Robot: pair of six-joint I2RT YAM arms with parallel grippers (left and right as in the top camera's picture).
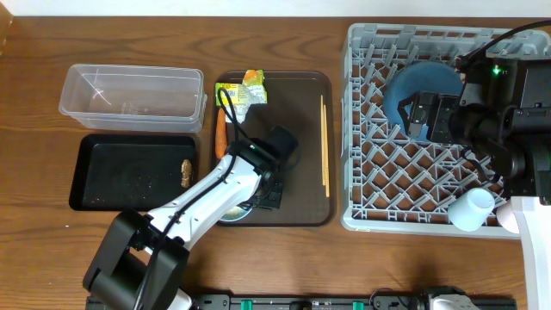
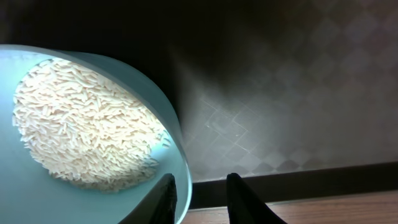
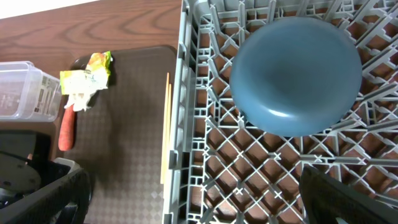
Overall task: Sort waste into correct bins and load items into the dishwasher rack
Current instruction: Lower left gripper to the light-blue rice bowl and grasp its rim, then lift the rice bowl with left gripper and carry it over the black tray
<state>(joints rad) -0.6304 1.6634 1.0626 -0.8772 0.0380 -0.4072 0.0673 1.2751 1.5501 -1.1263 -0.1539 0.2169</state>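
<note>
My left gripper [image 1: 258,196] is low over the front of the brown serving tray. In the left wrist view its fingers [image 2: 202,199] straddle the rim of the light blue cup [image 2: 155,118], which holds white rice [image 2: 87,134]. One finger is inside and one outside, with a gap. The dark blue bowl [image 1: 420,86] lies upside down in the grey rack [image 1: 379,181]. My right gripper [image 1: 422,116] hangs open and empty just in front of it [image 3: 295,74]. A small white bowl [image 1: 472,209] sits in the rack's front right corner. The pink cup is not clearly visible.
The carrot [image 1: 220,136], wrapper [image 1: 245,89] and chopsticks [image 1: 325,146] lie on the brown serving tray [image 1: 297,112]. The clear tub [image 1: 133,93] stands at the back left. The black tray [image 1: 120,172] in front of it holds the brown lump [image 1: 186,172].
</note>
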